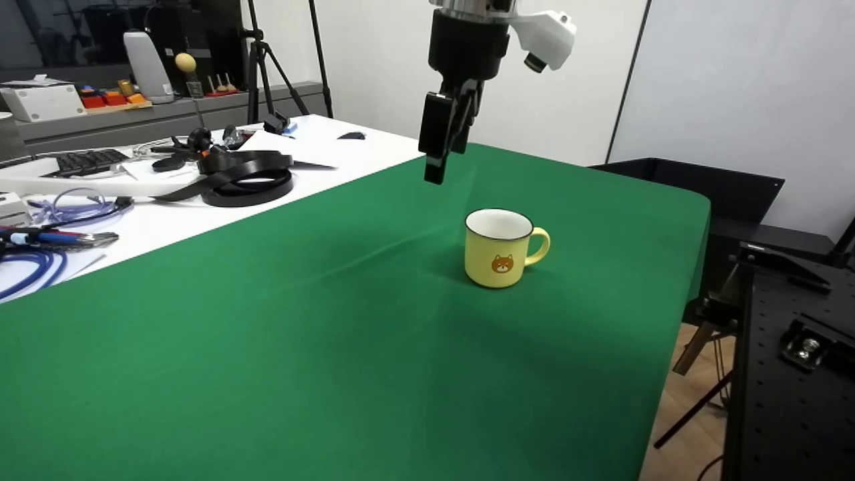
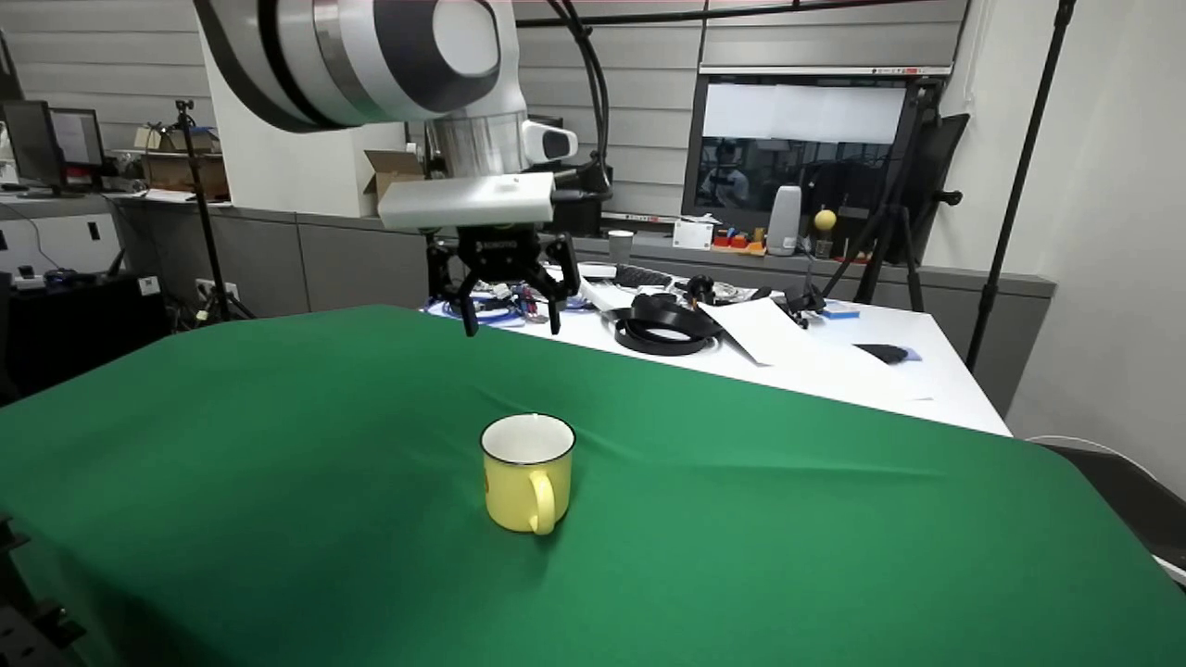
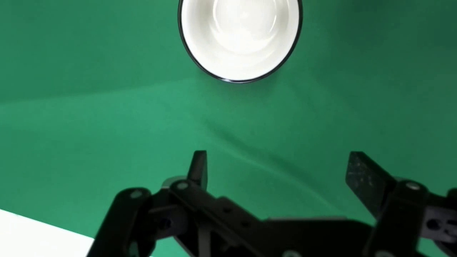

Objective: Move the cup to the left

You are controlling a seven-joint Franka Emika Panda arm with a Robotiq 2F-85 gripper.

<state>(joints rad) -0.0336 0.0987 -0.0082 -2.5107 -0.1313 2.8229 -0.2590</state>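
Only exterior views show the cup's (image 1: 495, 251) handle (image 2: 543, 503) (yellow).

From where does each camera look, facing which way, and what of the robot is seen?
An exterior view: higher than the cloth, facing cup and white wall; jaws at top.
An exterior view: raised, facing the handle and a window; arm and jaws show.
Wrist view: on the arm, looking down at cloth and cup; open jaws at bottom.
Both exterior views share cup, jaws and yellow ball.
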